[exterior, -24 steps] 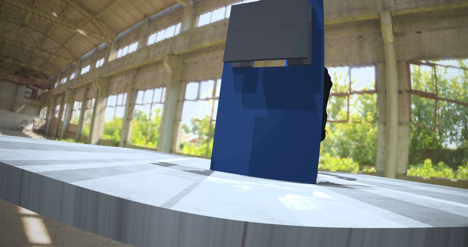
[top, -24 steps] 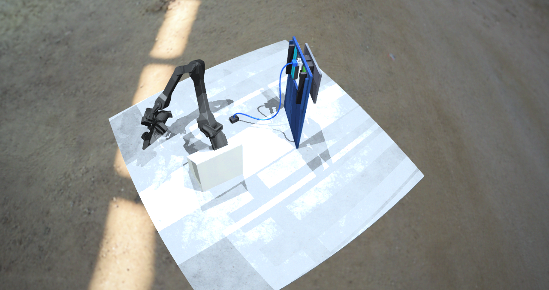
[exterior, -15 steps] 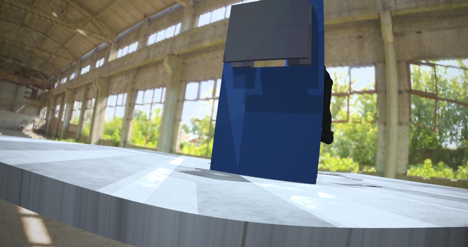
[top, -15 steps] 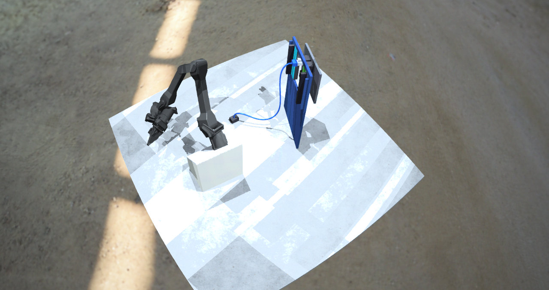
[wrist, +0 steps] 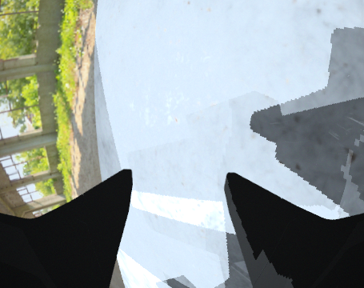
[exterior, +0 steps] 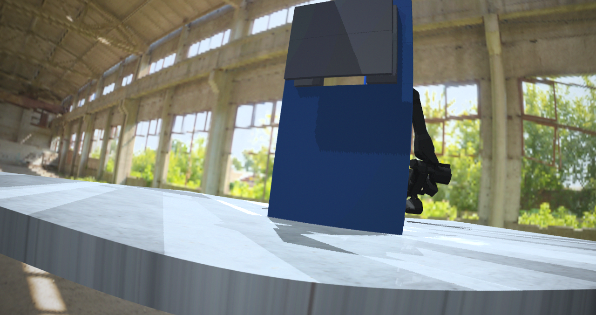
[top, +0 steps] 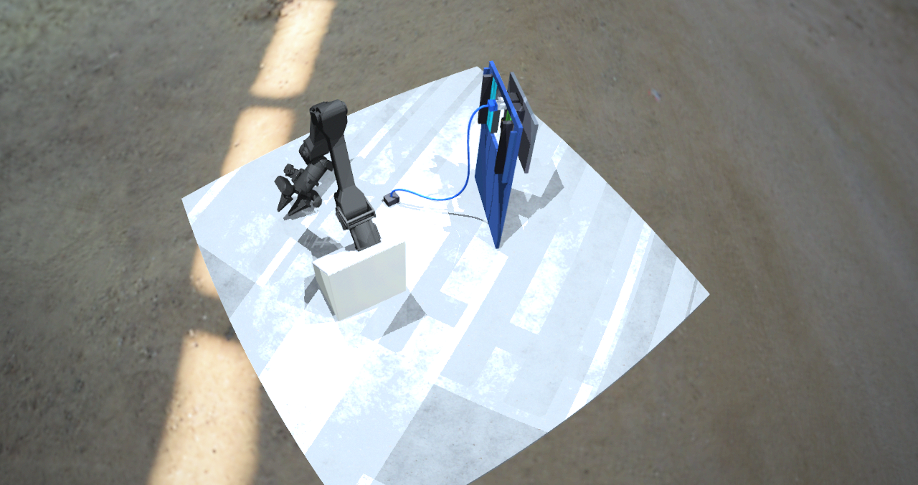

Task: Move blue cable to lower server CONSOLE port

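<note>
Item, one gripper (top: 287,214) (wrist: 180,179): fingers part-way apart, nothing between them, tips low over the bench (top: 545,354) (exterior: 125,229) (wrist: 170,132). In my top view it sits on the far side of the arm from the rack, tips pointed down and away from the work.

Item, one blue plug (top: 493,105): high on the near face of the blue rack (top: 494,186) (exterior: 341,175), apparently seated in a port there. I take this for the upper server's CONSOLE port, though I cannot read any label. The tab is too small to make out.

Item, one blue cable (top: 469,141): runs from the plug down in a loose curve to a small black block (top: 391,199) on the bench, between arm and rack.

Item, governing relation: plug and gripper stand well apart. From the gripper, the plug lies across the top view to the right and, I judge, well above it. The plug's long axis appears to run roughly square to the rack face, its cable end toward the arm's side. The coming move therefore wants the arm swung round and raised, fingers turned to meet the plug from its cable end.

Item, progress: transfer not begun, in my judgement.

Item, hazard: a low swing could snag the cable. My wrist view shows no plug, so alignment must wait.
</note>
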`<state>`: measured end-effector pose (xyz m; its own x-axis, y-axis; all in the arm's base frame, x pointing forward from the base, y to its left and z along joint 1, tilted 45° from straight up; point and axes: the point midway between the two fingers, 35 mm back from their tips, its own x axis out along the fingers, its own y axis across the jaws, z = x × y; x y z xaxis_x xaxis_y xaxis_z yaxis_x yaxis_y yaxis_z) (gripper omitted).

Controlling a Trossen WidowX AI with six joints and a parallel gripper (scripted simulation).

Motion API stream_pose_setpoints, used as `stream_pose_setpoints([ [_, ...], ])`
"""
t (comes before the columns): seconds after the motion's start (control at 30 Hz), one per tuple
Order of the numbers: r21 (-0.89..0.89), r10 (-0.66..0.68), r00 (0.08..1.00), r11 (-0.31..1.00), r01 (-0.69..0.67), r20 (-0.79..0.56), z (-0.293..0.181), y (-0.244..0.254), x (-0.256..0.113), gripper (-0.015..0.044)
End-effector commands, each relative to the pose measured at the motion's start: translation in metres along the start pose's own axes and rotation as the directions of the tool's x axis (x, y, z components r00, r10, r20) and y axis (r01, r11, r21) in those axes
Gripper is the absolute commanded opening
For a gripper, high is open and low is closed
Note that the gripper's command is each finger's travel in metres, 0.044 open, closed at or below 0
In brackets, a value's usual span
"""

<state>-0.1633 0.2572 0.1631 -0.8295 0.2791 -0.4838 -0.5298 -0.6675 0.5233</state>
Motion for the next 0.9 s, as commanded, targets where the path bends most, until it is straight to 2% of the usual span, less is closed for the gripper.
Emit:
stream_pose_setpoints([
  [0.0,0.321,-0.224,0.961,0.933,0.163,0.163,0.016,-0.055,-0.052,0.0239],
  [0.13,0.544,-0.39,0.883,0.815,0.199,0.26,0.02,-0.091,-0.098,0.0239],
  [0.23,0.689,-0.51,0.8,0.703,0.176,0.316,0.018,-0.114,-0.136,0.0239],
  [0.47,0.901,-0.757,0.529,0.432,-0.034,0.383,-0.004,-0.149,-0.232,0.0239],
  [0.67,0.905,-0.9,0.241,0.28,-0.321,0.364,-0.038,-0.156,-0.315,0.0239],
  [0.87,0.755,-0.958,-0.068,0.263,-0.601,0.279,-0.084,-0.139,-0.39,0.0239],
])
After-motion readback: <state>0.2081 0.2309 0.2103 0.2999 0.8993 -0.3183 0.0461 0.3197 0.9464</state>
